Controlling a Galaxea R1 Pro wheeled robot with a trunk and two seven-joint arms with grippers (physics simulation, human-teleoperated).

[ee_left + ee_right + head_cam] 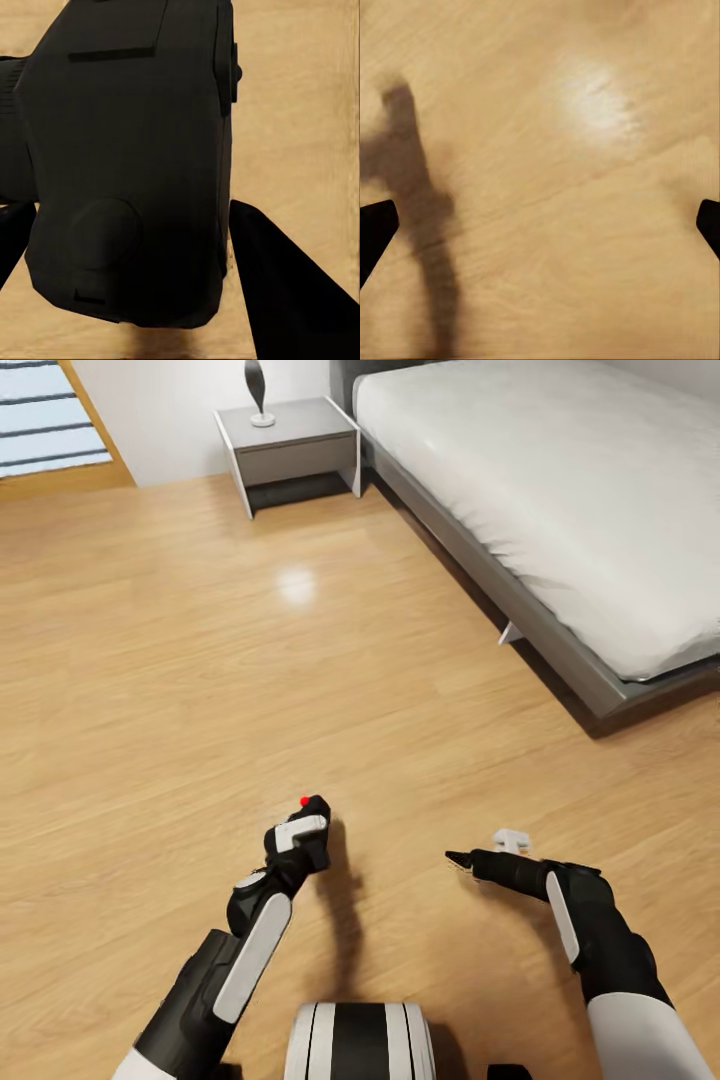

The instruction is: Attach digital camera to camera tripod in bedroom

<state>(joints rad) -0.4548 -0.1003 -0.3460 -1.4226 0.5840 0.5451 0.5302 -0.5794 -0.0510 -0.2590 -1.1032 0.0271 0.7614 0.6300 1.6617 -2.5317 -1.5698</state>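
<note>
My left gripper [300,838] is shut on the digital camera [314,809], a small black body with a red dot on top, held low over the light wood floor [180,660]. In the left wrist view the camera's dark body [127,142] sits between my two black fingertips [289,292]. My right gripper [482,852] hangs open over bare floor with nothing between its fingers. In the right wrist view its fingertips [375,229] stand wide apart. The camera tripod is out of view.
A grey-framed bed [560,645] with a white mattress runs along the right side. A grey nightstand [290,445] carrying a dark ornament [258,390] stands at the far wall. A slatted window [45,415] is at the far left. Open plank floor lies ahead.
</note>
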